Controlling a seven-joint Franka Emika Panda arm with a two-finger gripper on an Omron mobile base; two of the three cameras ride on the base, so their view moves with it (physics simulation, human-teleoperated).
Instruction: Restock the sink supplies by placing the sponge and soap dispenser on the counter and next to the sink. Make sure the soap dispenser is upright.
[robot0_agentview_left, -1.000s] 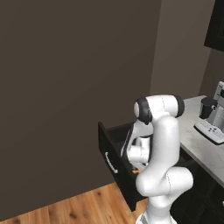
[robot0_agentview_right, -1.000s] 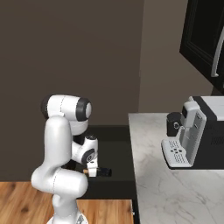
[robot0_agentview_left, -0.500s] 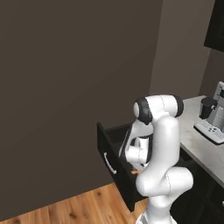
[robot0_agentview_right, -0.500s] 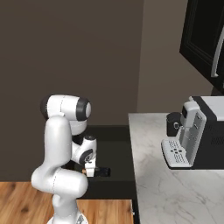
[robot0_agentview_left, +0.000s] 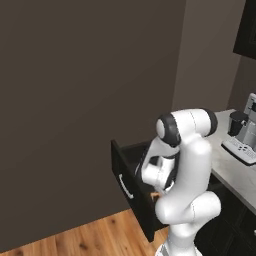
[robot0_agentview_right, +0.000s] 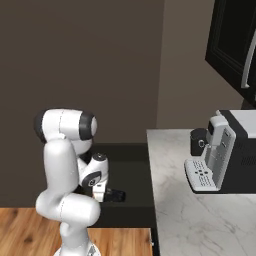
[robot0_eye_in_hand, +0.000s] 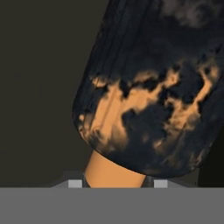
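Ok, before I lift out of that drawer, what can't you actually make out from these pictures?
- Grip on the soap dispenser: in the hand view the bottle sits too close, so finger contact is not visible.
- Fingers: left base view, hidden by the arm and the drawer wall.
- Drawer contents: right base view, too dark; whether the sponge is inside is unclear.
- Sink: past the edges of both base views.
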